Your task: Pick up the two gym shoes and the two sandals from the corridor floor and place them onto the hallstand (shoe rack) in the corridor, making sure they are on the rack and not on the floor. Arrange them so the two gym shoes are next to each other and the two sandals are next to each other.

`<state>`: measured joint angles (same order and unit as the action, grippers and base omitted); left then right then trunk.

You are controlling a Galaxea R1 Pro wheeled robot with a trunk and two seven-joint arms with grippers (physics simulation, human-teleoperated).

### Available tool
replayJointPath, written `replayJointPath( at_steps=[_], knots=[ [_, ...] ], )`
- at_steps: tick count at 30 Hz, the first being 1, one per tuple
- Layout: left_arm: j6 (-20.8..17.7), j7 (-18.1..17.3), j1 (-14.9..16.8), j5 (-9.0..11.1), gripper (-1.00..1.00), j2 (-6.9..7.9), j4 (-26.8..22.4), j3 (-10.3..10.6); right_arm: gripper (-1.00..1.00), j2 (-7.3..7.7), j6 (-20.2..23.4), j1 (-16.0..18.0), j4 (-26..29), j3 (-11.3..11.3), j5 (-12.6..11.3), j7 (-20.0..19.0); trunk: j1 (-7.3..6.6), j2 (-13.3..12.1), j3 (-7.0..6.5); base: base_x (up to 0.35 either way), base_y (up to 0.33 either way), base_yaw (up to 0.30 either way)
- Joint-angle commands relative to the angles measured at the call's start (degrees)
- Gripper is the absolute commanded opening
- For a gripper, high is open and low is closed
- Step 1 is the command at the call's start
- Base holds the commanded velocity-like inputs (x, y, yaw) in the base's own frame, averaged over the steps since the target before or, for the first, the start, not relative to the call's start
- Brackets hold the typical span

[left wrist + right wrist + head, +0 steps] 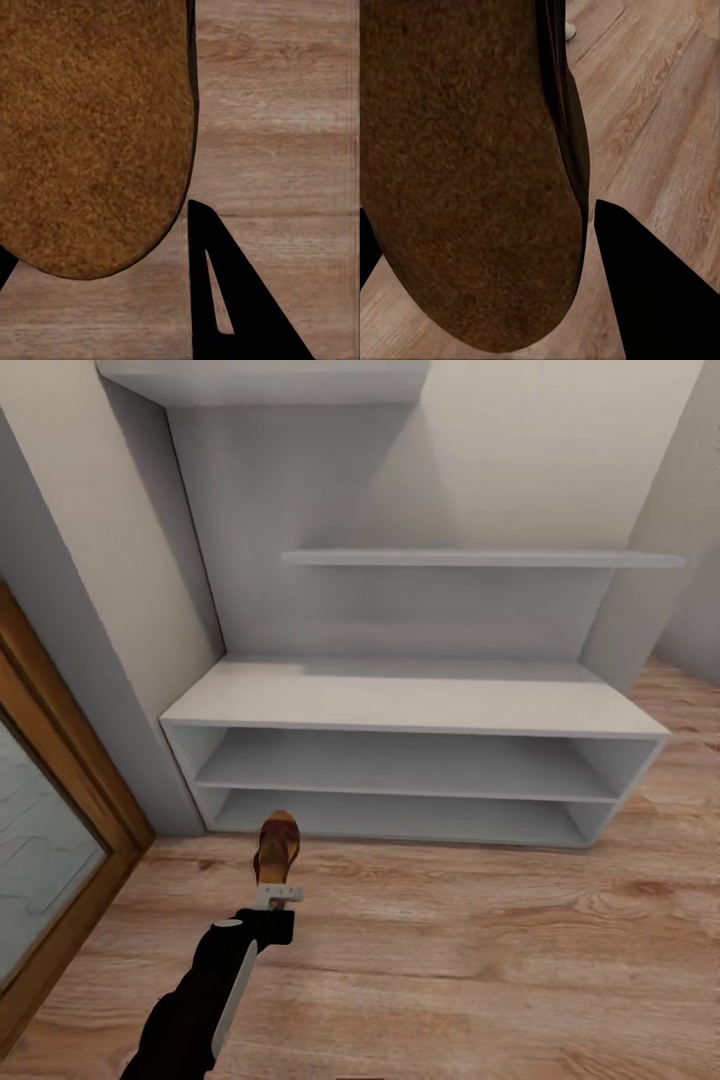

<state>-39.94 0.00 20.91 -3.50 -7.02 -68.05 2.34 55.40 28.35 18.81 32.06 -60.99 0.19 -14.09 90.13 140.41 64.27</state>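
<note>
Brown grainy-soled sandal [277, 847] sits clamped in the left end effector [278, 888], above plank floor [480, 960] at 6 o'clock of the smooth grey rack [410, 705]. Right end effector [585, 247] clamps another sandal [465, 172].

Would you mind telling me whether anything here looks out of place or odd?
Nothing looks damaged or spilled. The hallstand stands square with bare shelves, and each gripper holds a sandal, the left gripper carrying its sandal above the corridor floor.

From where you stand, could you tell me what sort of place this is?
Probably a home corridor or entryway: a grey shoe rack with open cubbies against the wall, wood-plank floor, and a wood-framed door beside it.
</note>
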Motion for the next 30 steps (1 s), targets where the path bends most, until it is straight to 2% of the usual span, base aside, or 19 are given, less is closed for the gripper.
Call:
replayJointPath(
  at_steps=[1, 13, 30],
  knots=[
    [-0.32, 0.00, 0.05, -0.36, -1.00, -0.01, -0.10, 0.04, -1.00, -0.03, 0.31, 0.10, 0.01, -0.26, -0.06, -0.15, 0.00, 0.02, 0.05, 0.131, -0.349, 0.000],
    [-0.32, -0.02, 0.24, -0.42, -1.00, -0.01, -0.15, 0.04, -1.00, -0.03, 0.30, 0.09, 0.02, -0.27, -0.04, -0.07, 0.00, 0.02, 0.05, 0.180, -0.331, 0.000],
    [-0.32, -0.09, 0.89, -0.36, -1.00, 0.07, -0.07, 0.04, -1.00, -0.03, 0.26, 0.10, 0.02, -0.27, -0.04, -0.06, 0.00, 0.02, 0.05, 0.314, -0.213, 0.000]
  ],
)
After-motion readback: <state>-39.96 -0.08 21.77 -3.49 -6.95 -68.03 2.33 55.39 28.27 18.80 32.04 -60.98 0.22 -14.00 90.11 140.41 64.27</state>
